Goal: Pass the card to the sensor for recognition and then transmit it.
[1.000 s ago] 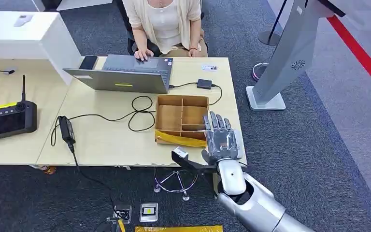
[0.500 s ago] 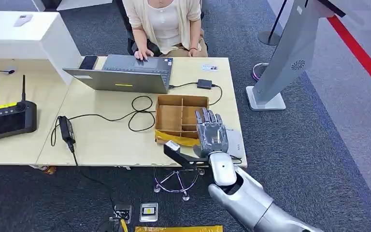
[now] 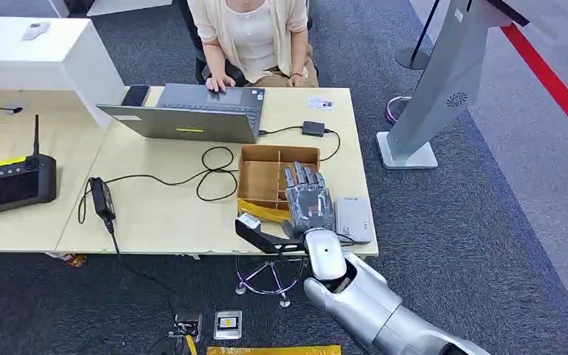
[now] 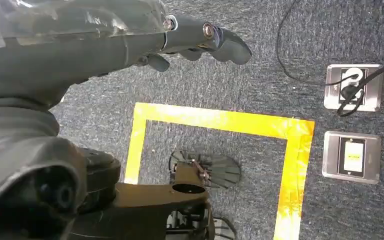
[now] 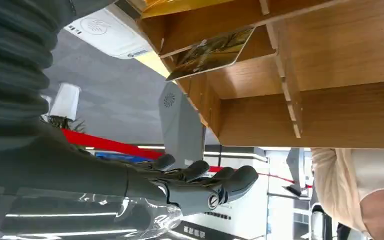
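A divided wooden box stands near the table's front right corner. My right hand hovers over its front right compartments, palm down, fingers spread, holding nothing. In the right wrist view a printed card leans inside a compartment of the box, apart from my fingers. The white-grey card sensor lies flat on the table just right of my hand, and its white casing sits beside the box. My left hand hangs over the carpet, fingers loosely extended and empty.
A person types on a laptop at the far side. Cables, a power adapter and a black remote controller lie to the left. A small card lies at the far right corner. A grey stand rises right of the table.
My right hand has moved left and forward, from above the sensor to above the box. The sensor is now uncovered.
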